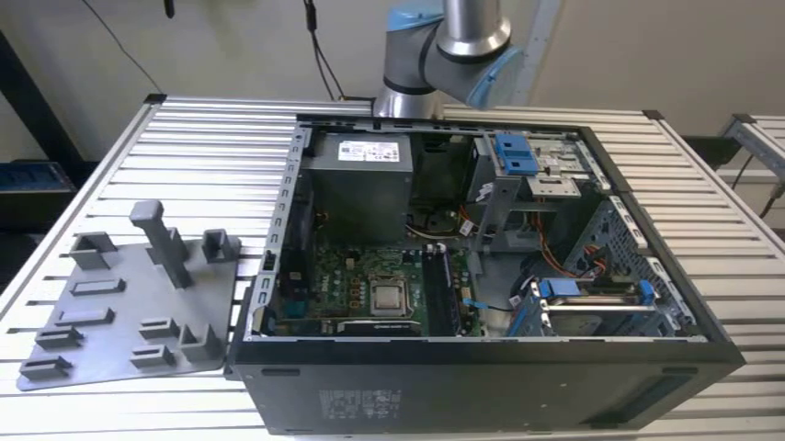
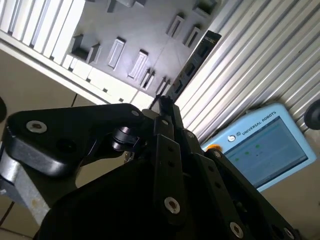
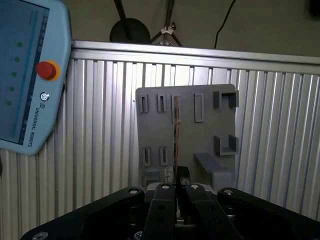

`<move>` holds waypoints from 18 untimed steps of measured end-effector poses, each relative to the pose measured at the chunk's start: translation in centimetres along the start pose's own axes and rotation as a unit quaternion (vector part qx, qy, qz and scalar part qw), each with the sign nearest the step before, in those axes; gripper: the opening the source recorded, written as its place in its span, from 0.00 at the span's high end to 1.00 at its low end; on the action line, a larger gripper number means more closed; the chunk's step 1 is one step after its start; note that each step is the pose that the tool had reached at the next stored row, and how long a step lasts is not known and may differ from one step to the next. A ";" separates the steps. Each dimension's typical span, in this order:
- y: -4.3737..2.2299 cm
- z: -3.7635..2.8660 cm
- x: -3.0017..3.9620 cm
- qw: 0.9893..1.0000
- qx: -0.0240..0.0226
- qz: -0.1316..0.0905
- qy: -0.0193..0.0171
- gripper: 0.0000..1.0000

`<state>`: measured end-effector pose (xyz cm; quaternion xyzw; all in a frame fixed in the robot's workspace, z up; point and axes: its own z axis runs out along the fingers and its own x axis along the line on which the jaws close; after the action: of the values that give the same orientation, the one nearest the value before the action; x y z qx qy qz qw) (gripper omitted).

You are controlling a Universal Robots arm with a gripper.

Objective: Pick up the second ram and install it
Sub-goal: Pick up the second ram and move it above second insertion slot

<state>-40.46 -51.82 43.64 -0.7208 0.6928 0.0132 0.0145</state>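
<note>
My gripper [image 3: 176, 186] is shut on the second ram [image 3: 176, 131], a thin dark stick seen edge-on that sticks out straight from between the fingers. In the second wrist view the ram [image 2: 192, 65] shows its dark flat side with black chips, reaching away from the gripper [image 2: 163, 103]. Far below it lies the grey holder tray [image 3: 187, 135], whose slots show in both wrist views. In the exterior view the arm [image 1: 448, 41] rises behind the open computer case [image 1: 491, 367], with the green motherboard [image 1: 356, 289] and its long memory slots [image 1: 438, 289] inside.
The grey holder tray [image 1: 117, 312] with upright posts lies on the slatted metal table [image 1: 209, 156] at the exterior view's left of the case. A pale blue teach pendant [image 3: 25, 75] rests on the table beside the tray. Drive cages with blue clips [image 1: 521, 156] fill the case's other side.
</note>
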 end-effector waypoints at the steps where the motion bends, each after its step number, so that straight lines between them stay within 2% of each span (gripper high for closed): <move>1: -0.05 0.00 0.00 1.000 0.000 0.000 0.000 0.86; 7: -0.81 0.01 0.03 1.000 0.000 0.000 0.000 0.86; 18: -3.44 0.01 0.14 1.000 0.000 0.000 0.000 0.86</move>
<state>-37.01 -51.82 43.63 -0.7208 0.6929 0.0133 0.0144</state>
